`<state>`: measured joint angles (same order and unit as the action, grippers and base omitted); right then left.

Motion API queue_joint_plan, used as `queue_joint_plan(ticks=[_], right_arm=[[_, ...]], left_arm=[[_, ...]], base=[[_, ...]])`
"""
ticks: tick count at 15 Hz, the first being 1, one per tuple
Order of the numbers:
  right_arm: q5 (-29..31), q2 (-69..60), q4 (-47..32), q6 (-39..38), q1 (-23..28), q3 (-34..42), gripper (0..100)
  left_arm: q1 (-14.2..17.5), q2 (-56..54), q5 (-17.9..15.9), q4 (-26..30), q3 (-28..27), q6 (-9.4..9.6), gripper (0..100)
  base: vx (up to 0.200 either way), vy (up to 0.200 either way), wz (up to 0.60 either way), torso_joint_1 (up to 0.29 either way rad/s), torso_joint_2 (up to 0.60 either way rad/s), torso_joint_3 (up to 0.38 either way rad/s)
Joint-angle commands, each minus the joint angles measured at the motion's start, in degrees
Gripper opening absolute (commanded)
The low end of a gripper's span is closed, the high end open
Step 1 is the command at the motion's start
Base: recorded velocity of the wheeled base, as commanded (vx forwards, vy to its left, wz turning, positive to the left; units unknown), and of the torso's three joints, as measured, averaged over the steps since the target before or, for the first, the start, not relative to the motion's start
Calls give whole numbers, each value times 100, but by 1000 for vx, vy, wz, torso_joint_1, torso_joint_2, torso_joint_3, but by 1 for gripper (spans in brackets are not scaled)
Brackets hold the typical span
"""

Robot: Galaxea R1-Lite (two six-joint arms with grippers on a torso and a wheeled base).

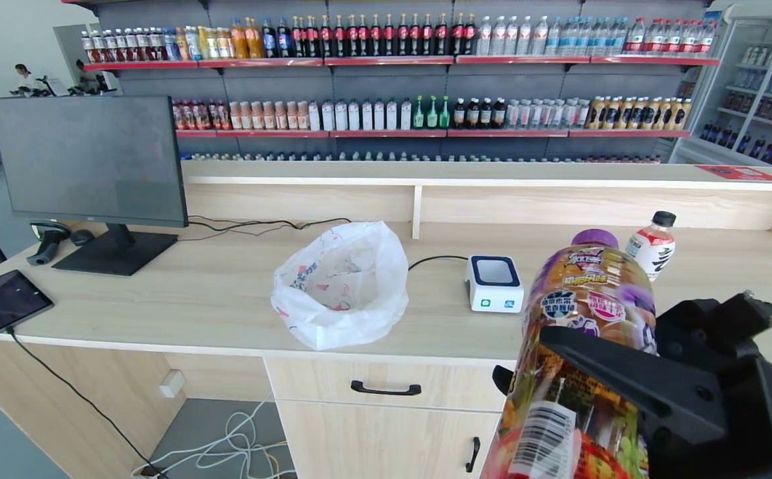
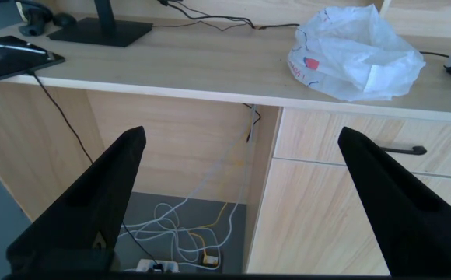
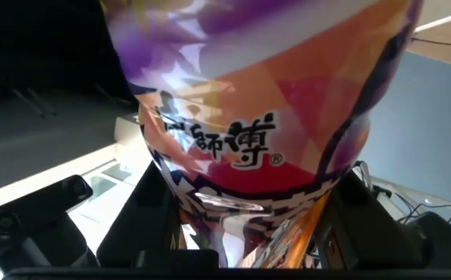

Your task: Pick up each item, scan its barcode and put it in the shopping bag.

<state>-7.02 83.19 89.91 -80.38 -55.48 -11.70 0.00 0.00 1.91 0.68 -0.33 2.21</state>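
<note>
Right jaws pinch the purple-capped bottle (image 1: 585,313) (barcode showing); left jaws spread wide, facing the counter (image 2: 171,70).

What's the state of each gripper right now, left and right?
Left gripper: open, holding nothing.
Right gripper: closed on the purple-capped bottle, barcode facing the head camera.
</note>
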Motion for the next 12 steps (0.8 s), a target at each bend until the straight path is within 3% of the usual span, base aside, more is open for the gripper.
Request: queue_joint_plan(ticks=[1,6,12], right_arm=[[-1,-75,9,-4,2,1,0],[-10,-532,9,102,2,54,0],[-19,-259,9,1904,248,98,0]], left_arm=[[0,0,2,2,-2,8,100],[0,0,2,2,-2,-1,100],[0,0,2,2,-2,-1,100]], base=[[0,0,0,0,0,0],[0,0,0,0,0,0],[0,0,0,0,0,0]])
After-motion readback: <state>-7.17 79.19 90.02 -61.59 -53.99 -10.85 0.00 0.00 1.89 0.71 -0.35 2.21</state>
